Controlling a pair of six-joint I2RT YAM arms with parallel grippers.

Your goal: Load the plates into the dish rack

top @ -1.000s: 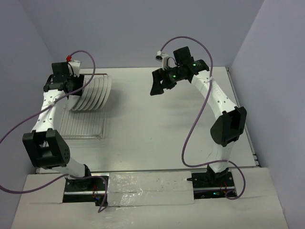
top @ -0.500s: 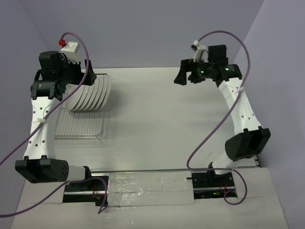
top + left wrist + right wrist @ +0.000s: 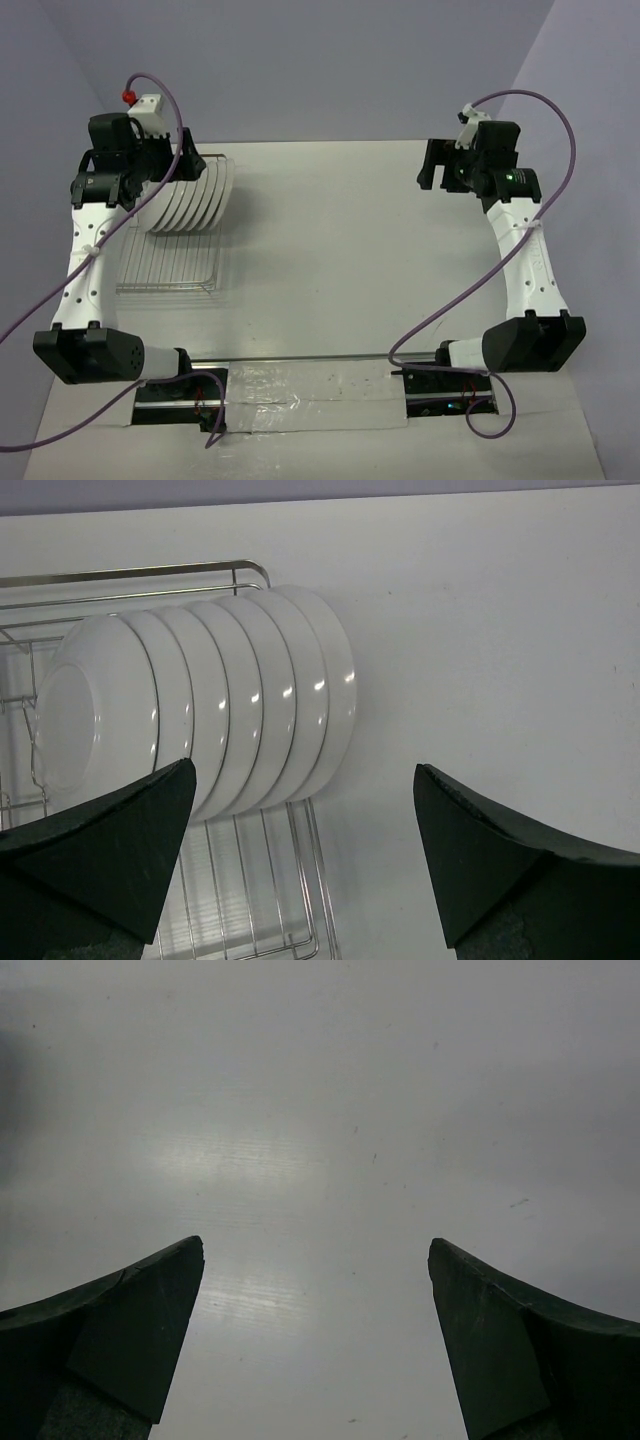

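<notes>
Both wide open, empty: black left gripper (image 3: 305, 768) newly risen above round white plates (image 3: 250, 700) in silver wire rack (image 3: 150, 572); black right gripper (image 3: 315, 1245). Looks finished.

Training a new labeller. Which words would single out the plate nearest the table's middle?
Find the rack at the table's far left; a row of plates stands at its far end. Take the row's rightmost plate: only it has bare table beside it.

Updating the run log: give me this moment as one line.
plates: upright row in dish rack | left gripper: open, empty, near plates | right gripper: open, empty, over table
</notes>
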